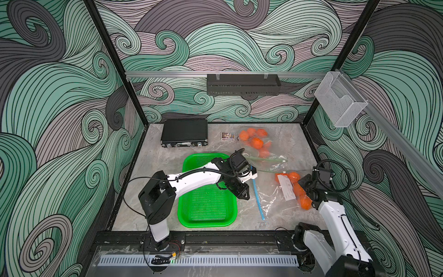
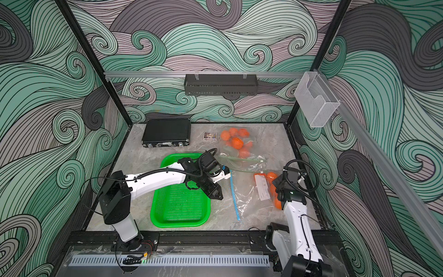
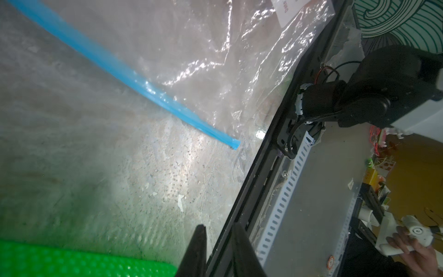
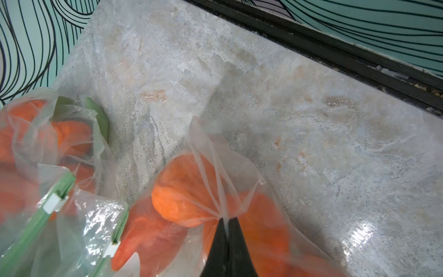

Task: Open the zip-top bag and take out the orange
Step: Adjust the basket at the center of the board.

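Note:
A clear zip-top bag (image 1: pixel 273 199) with a blue zip strip (image 1: pixel 258 199) lies on the table at the front right. Several oranges (image 1: pixel 305 203) and a white label (image 1: pixel 286 187) sit at its right end. My right gripper (image 4: pixel 226 219) is shut on a pinch of the bag's film just above an orange (image 4: pixel 182 191). My left gripper (image 3: pixel 219 226) hangs between the green tray and the blue zip (image 3: pixel 119 69). Its jaws stand slightly apart with nothing between them, and it touches neither. In a top view its black fingers (image 1: pixel 243 195) point toward the front.
A second clear bag with a green zip (image 1: pixel 268 163) and several oranges (image 1: pixel 257 142) lies behind. The green tray (image 1: pixel 203 224) sits front centre under the left arm. A black case (image 1: pixel 184 132) and a small box (image 1: pixel 227 136) stand at the back.

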Robot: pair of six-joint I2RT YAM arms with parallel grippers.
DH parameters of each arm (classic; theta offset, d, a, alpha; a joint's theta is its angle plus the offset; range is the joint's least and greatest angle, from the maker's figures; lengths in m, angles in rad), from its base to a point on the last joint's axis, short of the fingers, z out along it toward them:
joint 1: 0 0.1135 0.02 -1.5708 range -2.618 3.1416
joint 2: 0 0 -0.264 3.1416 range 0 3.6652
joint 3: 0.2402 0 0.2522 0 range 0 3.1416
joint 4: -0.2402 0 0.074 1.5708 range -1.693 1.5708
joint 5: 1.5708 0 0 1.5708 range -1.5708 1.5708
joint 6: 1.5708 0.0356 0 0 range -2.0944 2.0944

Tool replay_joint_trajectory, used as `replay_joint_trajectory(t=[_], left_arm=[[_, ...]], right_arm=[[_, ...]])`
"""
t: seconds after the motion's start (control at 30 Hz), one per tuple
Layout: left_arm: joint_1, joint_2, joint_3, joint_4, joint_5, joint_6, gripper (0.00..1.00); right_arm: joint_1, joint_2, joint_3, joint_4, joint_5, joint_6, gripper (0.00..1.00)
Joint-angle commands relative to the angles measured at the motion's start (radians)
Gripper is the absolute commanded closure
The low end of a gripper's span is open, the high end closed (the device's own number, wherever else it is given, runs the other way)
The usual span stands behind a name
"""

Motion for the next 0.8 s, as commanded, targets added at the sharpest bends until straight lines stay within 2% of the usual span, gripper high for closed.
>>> replay_joint_trajectory(t=[0.0,0.13,0.27,0.4,0.53,0.67,0.77], left_arm=[[-0.024,0.056,0.081,0.040,-0.017,-0.075,0.92],[-0.024,0.125,0.125,0.066,-0.070,-0.133,1.00],[-0.024,0.172,0.129,0.064,-0.164,-0.166,1.00],[-0.014,0.205,0.106,0.073,-0.179,-0.171,1.00],[0.010,0.175,0.054,0.040,-0.190,-0.128,1.00],[0.075,0.108,-0.020,-0.024,-0.211,-0.050,1.00],[0.133,0.076,-0.069,-0.041,-0.161,0.007,1.00]], right_arm=[[-0.002,-0.001,0.004,0.023,0.028,-0.005,1.00],[-0.002,-0.015,-0.013,0.026,0.026,-0.009,1.00],[-0.002,-0.026,-0.019,0.027,0.026,-0.016,1.00],[-0.002,-0.038,-0.020,0.022,0.024,-0.020,1.00],[-0.002,-0.036,-0.025,0.024,0.019,-0.029,1.00],[-0.003,-0.043,-0.033,0.024,0.012,-0.030,1.00],[-0.003,-0.055,-0.038,0.021,0.007,-0.032,1.00]])
